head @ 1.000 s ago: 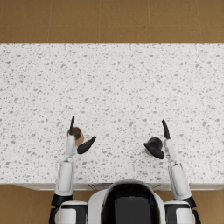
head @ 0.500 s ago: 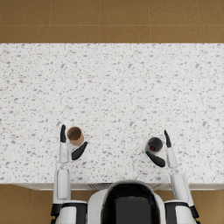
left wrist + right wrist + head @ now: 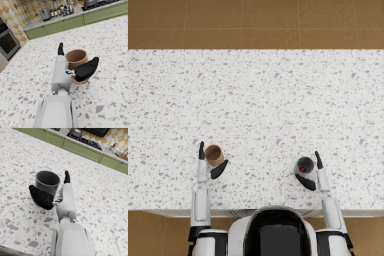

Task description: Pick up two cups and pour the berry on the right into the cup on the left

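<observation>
Left hand (image 3: 210, 162) is open around one brown cup (image 3: 214, 154), right hand (image 3: 311, 173) one grey cup (image 3: 305, 165) holding one red berry (image 3: 302, 169).

Two cups on a speckled surface, a hand beside each.

The white terrazzo surface (image 3: 258, 110) runs across the frame, with brown tiled floor (image 3: 253, 22) beyond its far edge. Near the front edge on the left stands a brown cup (image 3: 214, 154), upright and open at the top; the left hand (image 3: 210, 161) brackets it, one dark finger pointing away along its outer side and the thumb curving under its near side. Well apart to the right stands a dark grey cup (image 3: 304, 164) with a small red spot inside, probably the berry (image 3: 302, 169). The right hand (image 3: 311, 172) brackets this cup likewise; whether the fingers (image 3: 318, 159) actually touch it is unclear.
</observation>
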`<action>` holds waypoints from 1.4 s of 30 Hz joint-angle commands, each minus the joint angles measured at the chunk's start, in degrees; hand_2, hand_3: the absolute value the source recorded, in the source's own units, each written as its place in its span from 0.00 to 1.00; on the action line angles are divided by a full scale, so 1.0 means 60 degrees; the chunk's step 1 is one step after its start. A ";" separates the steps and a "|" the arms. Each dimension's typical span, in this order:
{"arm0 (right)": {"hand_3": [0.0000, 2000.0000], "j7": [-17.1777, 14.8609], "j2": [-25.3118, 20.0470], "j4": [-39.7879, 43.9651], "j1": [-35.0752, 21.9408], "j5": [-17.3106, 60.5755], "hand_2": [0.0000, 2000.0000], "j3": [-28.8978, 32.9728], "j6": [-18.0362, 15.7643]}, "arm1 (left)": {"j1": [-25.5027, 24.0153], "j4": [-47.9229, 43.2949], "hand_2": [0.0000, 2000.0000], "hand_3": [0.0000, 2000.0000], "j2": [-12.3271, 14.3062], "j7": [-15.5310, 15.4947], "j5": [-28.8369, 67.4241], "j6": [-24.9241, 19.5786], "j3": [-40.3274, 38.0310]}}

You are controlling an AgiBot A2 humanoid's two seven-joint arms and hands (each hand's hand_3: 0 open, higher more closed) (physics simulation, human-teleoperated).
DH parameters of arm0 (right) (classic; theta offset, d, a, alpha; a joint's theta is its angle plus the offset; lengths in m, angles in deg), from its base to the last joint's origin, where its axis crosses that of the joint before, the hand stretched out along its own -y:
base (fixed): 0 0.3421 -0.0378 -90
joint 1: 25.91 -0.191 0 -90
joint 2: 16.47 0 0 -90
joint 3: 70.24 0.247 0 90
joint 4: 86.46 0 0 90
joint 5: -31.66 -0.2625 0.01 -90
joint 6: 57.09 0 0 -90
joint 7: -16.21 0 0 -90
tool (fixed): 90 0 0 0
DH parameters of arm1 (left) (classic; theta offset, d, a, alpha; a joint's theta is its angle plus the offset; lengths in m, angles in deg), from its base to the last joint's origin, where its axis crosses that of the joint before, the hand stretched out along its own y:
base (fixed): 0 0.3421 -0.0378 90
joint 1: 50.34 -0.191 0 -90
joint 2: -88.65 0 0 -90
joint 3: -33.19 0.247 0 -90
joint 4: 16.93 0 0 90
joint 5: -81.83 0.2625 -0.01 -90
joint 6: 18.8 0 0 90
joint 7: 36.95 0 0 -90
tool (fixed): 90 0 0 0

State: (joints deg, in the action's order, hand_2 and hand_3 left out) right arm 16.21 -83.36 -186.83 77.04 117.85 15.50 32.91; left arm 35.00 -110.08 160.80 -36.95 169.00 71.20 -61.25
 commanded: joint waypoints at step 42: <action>0.64 -0.0003 -0.1359 0.0247 -0.2102 0.0003 1.00 -0.0351 -0.1316 | 0.1548 0.0228 1.00 0.64 0.0569 -0.0019 0.0000 -0.0337 0.1189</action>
State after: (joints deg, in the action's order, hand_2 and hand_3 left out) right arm 16.21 -90.83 -183.28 66.93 117.87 13.50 25.11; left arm 42.65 -106.55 164.01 -37.09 169.00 69.17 -55.77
